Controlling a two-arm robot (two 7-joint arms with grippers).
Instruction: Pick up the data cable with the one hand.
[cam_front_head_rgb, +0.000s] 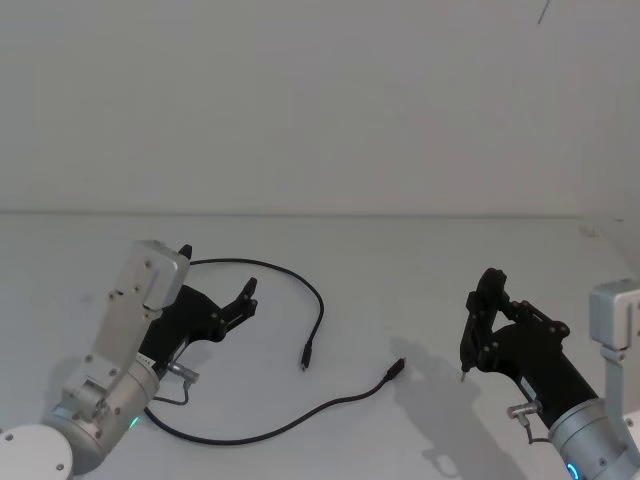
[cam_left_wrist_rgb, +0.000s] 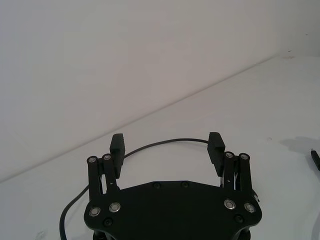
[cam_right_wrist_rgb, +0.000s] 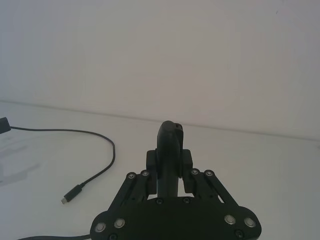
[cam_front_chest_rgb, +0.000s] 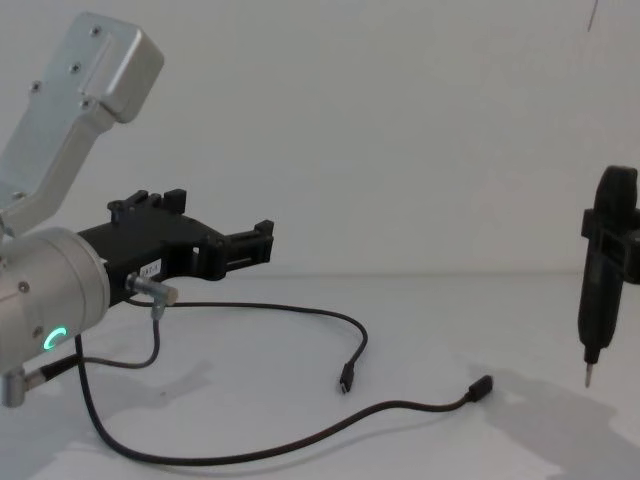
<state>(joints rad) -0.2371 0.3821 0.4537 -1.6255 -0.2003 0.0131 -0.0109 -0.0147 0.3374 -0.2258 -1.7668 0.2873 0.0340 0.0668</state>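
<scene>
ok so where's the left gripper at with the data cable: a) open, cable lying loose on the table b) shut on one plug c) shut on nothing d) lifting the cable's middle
a: the left gripper is wide open, and the data cable lies on the table with both plugs down.

A white table (cam_front_head_rgb: 430, 290) bears the looped data cable (cam_front_head_rgb: 321, 310), apparently lying flat.

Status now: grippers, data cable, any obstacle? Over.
Left gripper open, empty, above the data cable. Right gripper shut, parked right. Cable flat on table, untouched; nothing in the way.
</scene>
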